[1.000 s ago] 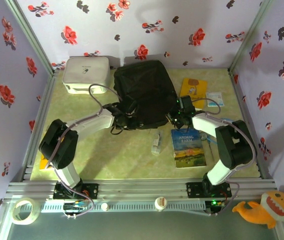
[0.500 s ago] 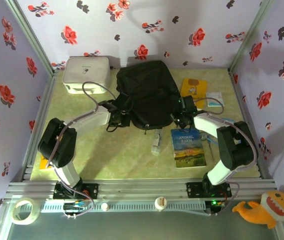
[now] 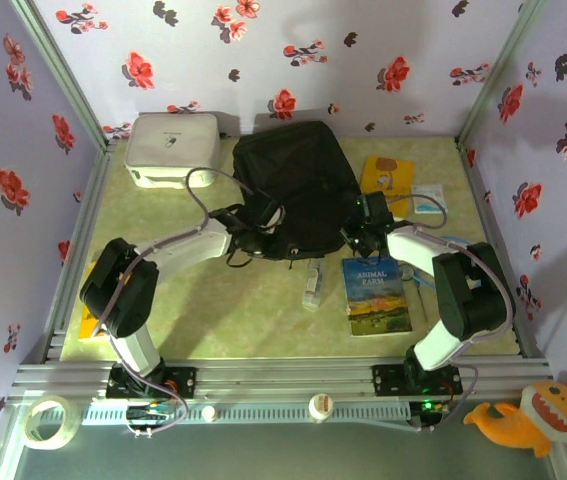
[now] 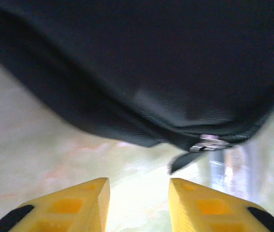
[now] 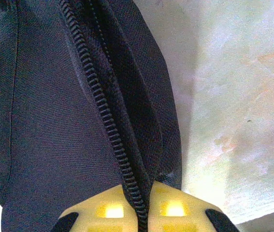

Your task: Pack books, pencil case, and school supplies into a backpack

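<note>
The black backpack [image 3: 293,185] lies flat at the back middle of the table. My left gripper [image 3: 261,222] is at its near left edge. In the left wrist view it [image 4: 139,193] stands open with only table between the yellow fingers [image 4: 79,203]. The backpack's hem [image 4: 151,72] and a metal zip pull [image 4: 207,144] hang just ahead. My right gripper [image 3: 359,236] is at the near right corner, shut [image 5: 139,208] on the backpack's zip edge [image 5: 108,121]. The blue book [image 3: 375,295] lies near right, the yellow book [image 3: 387,175] beyond it.
A white rounded box [image 3: 171,148] stands at the back left. A small pale stick-like supply [image 3: 311,285] lies in front of the backpack. A white-blue packet [image 3: 428,198] sits by the yellow book. A yellow item [image 3: 85,325] lies at the left edge, behind my left arm.
My left gripper has opened and let go of the backpack's left edge, then shifted slightly right. The backpack slid a little to the right earlier. The right gripper keeps its grip.
</note>
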Tool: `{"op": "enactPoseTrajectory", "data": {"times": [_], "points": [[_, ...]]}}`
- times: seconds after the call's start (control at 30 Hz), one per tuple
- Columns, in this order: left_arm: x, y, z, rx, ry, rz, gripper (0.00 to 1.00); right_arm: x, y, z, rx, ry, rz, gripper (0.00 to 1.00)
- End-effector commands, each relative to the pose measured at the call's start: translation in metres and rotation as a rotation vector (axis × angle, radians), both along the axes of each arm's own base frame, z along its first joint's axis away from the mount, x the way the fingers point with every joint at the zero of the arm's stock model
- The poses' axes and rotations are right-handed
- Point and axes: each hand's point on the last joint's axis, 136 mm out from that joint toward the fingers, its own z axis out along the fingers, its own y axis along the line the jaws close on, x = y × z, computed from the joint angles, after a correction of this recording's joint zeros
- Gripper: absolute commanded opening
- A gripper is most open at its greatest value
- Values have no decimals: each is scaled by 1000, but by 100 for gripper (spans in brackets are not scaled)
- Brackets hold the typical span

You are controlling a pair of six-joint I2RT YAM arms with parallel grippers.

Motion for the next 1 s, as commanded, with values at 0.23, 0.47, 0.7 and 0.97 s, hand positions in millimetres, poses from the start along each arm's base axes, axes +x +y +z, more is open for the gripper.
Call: {"op": "enactPoseTrajectory", "data": {"times": [0.23,0.47,0.7,0.97], "points": [[-9,-35,-27,-24,9,-138,40,-8,-7,-4,-22,24,-7,6],[-5,-39,-36,-14,4,-152,34,-8,-7,-4,-19,21,-6,7],[5,-43,-32,-22,-39,-133,27,-8,-7,-4,-20,20,-8,7],[2,-19,-24,15,-93,-85,1,-6,-14,-1,-55,-2,-13,6]]}}
